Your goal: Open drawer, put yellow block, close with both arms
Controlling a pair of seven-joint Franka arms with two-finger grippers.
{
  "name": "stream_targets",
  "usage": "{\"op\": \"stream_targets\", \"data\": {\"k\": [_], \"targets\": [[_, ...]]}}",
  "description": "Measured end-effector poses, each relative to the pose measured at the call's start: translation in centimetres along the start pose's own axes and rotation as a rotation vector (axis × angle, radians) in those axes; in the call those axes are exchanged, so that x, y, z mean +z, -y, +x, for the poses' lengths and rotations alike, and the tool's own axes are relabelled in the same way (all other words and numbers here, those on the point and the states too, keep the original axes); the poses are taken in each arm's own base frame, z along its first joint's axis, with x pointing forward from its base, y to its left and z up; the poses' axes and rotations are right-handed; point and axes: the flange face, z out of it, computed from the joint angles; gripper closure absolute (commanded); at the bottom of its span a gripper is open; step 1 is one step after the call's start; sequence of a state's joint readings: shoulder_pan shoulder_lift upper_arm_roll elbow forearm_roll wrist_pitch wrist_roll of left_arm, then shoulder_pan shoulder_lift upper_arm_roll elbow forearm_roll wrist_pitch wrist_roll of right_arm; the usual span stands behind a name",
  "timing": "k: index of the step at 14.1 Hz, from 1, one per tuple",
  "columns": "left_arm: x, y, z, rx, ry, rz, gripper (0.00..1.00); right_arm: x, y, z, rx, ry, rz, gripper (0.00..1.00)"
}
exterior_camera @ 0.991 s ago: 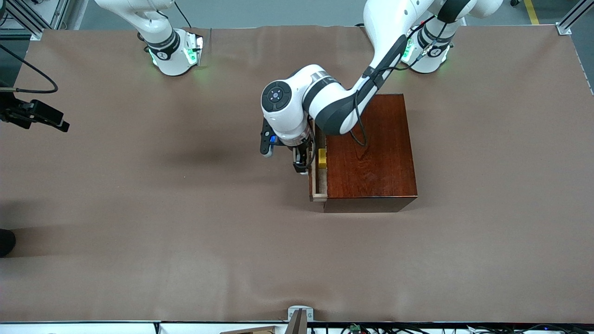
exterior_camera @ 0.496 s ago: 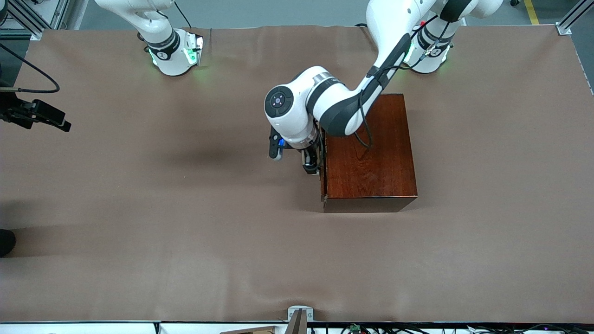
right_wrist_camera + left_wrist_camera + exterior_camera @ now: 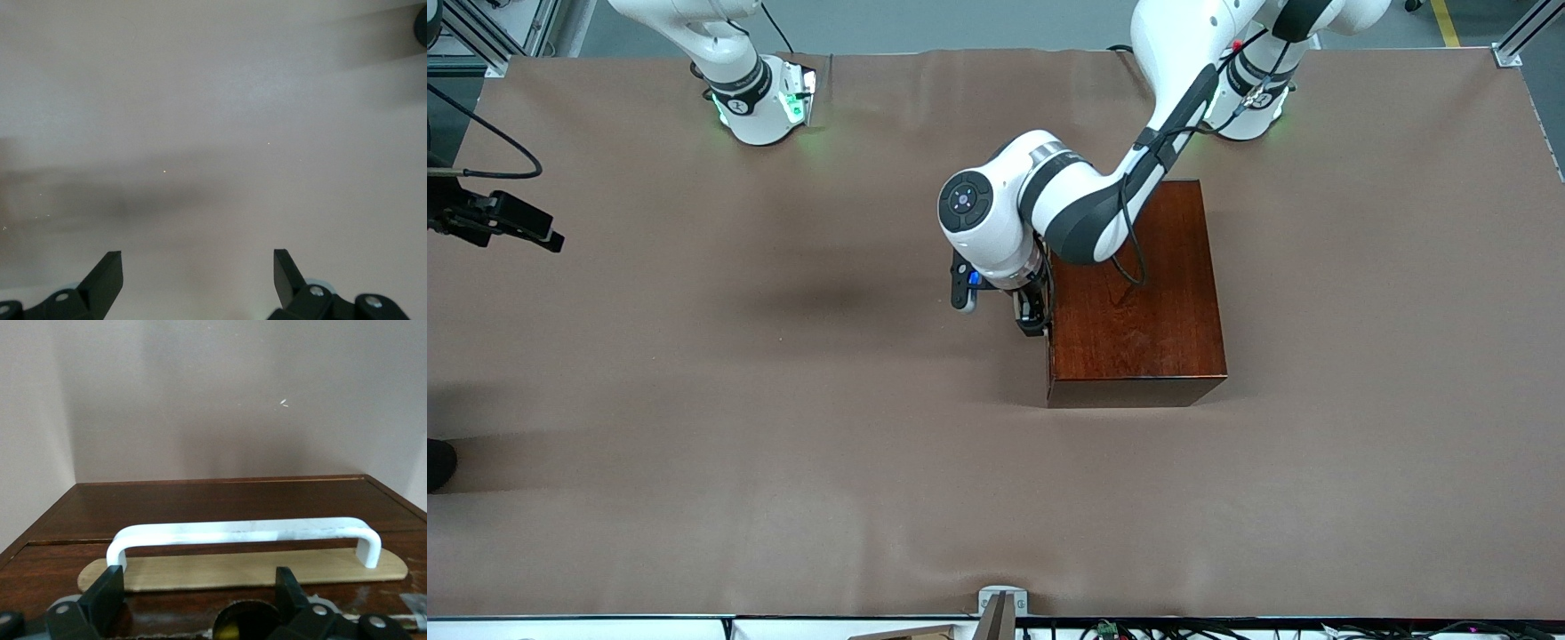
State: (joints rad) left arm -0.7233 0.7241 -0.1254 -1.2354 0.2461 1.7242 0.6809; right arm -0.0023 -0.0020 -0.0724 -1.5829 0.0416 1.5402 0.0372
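The drawer (image 3: 220,520) is seen pushed flush into the glossy mahogany box (image 3: 1134,293), its white bar handle (image 3: 243,533) lying just ahead of the left gripper (image 3: 198,590), whose fingers are spread wide and hold nothing. The right gripper (image 3: 198,270) is parked with fingers apart.

handle (image 3: 243,535) just ahead of spread left fingers (image 3: 103,597)
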Motion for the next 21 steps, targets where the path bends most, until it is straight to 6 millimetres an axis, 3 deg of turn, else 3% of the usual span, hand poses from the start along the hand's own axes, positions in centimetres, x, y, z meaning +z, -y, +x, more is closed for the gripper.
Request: {"op": "stream_targets", "data": {"k": [3,5,7,9,11,13,18,21], "targets": [[-1.7,-0.3,1.7,-0.159,-0.1,0.055,0.0,0.0,0.0,0.0,0.0,0.0,0.0,0.0],[-4.4,-1.0,2.3,-0.346,-0.168,0.075,0.0,0.0,0.0,0.0,0.0,0.0,0.0,0.0],[-8.4,-1.3,1.2,-0.526,-0.229,0.092,0.0,0.0,0.0,0.0,0.0,0.0,0.0,0.0],[-13.1,-1.1,-1.7,-0.627,-0.282,0.11,0.0,0.0,0.0,0.0,0.0,-0.001,0.0,0.0],[-16.5,-0.2,-6.3,-0.707,-0.282,0.09,0.0,0.0,0.0,0.0,0.0,-0.001,0.0,0.0],[-18.9,1.7,-12.2,-0.793,-0.275,0.081,0.0,0.0,0.0,0.0,0.0,-0.001,0.0,0.0],[-21.7,7.4,-30.0,-1.064,-0.286,0.045,0.0,0.0,0.0,0.0,-0.001,-0.002,0.0,0.0],[-22.5,7.9,-37.7,-1.174,-0.269,0.024,0.0,0.0,0.0,0.0,0.001,-0.002,0.0,0.0]]}}
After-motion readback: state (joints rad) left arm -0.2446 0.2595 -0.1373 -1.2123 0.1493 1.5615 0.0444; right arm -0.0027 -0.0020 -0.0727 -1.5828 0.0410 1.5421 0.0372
